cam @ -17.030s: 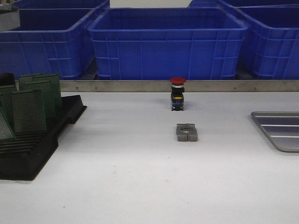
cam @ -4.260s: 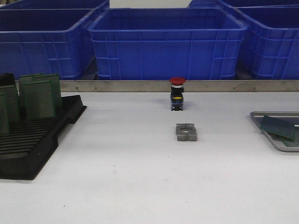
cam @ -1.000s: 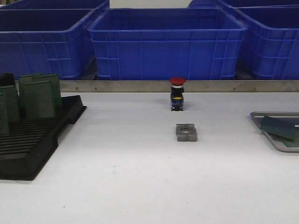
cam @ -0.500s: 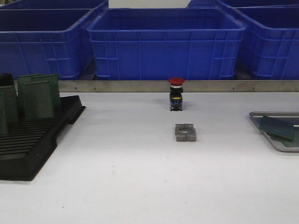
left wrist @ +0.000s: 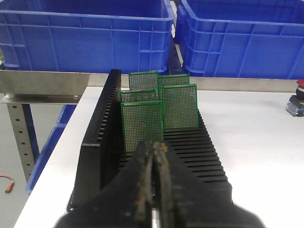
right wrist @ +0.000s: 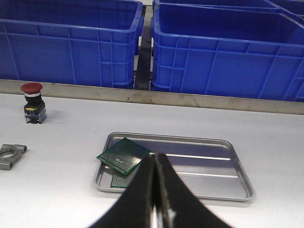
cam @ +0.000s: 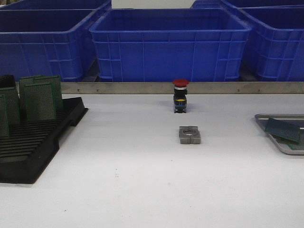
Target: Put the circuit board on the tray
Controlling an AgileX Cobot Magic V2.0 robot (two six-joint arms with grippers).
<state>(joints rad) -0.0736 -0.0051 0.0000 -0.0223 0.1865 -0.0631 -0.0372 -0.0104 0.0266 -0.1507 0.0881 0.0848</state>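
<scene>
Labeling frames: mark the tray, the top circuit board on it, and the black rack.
tray [right wrist: 223, 168], right wrist view, bare ribbed floor.
top circuit board [right wrist: 123, 156], right wrist view, centre of its green face.
black rack [cam: 33, 142], front view, empty slotted area.

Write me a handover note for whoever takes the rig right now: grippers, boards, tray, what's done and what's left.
Left gripper: shut, holding nothing, facing the black rack.
Right gripper: shut, holding nothing, above the near rim of the tray.
Done: two circuit boards lie overlapping at one end of the tray, the upper one jutting over its rim.
Left: several boards stand upright in the rack slots, waiting to be moved.
</scene>
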